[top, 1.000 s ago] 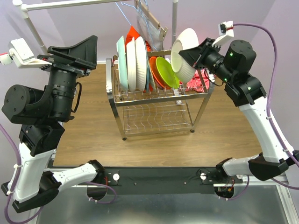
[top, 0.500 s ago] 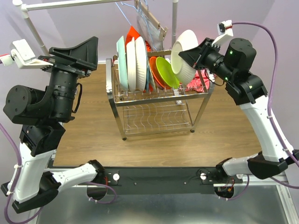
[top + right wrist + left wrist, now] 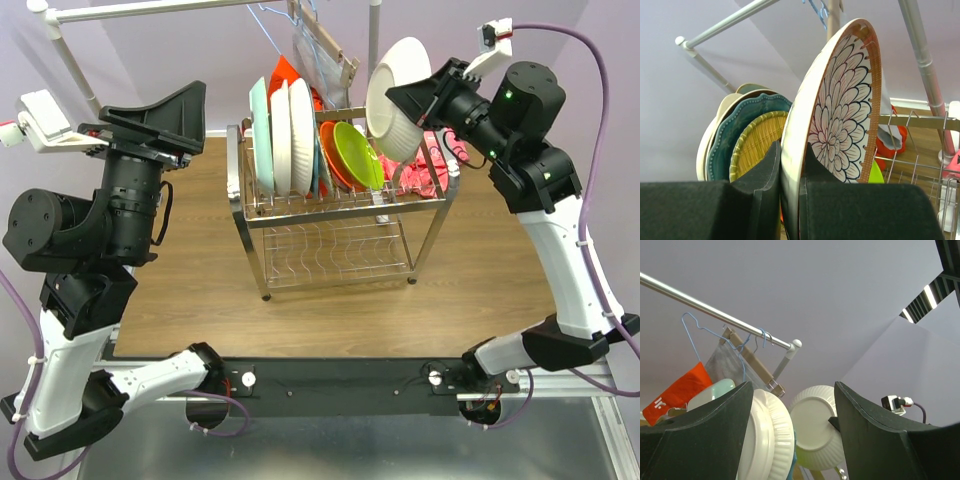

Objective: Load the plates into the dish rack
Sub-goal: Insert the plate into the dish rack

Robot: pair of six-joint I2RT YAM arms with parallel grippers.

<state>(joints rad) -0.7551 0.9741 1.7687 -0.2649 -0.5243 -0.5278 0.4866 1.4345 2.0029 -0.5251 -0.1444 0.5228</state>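
Note:
The chrome dish rack stands mid-table with several plates upright in its upper shelf: mint, white, orange and lime green. My right gripper is shut on the rim of a white-and-brown floral plate, held tilted above the rack's right end. In the right wrist view that floral plate sits between my right gripper's fingers, with a teal plate and a yellow patterned plate behind. My left gripper hangs open and empty, high at the left.
A white clothes rail with hangers runs behind the rack. A red cloth lies at the rack's right end. The rack's lower shelf holds nothing. Bare wooden table surrounds the rack.
My right arm has lifted the floral plate up slightly, away from the rack's top. The left arm has hardly moved.

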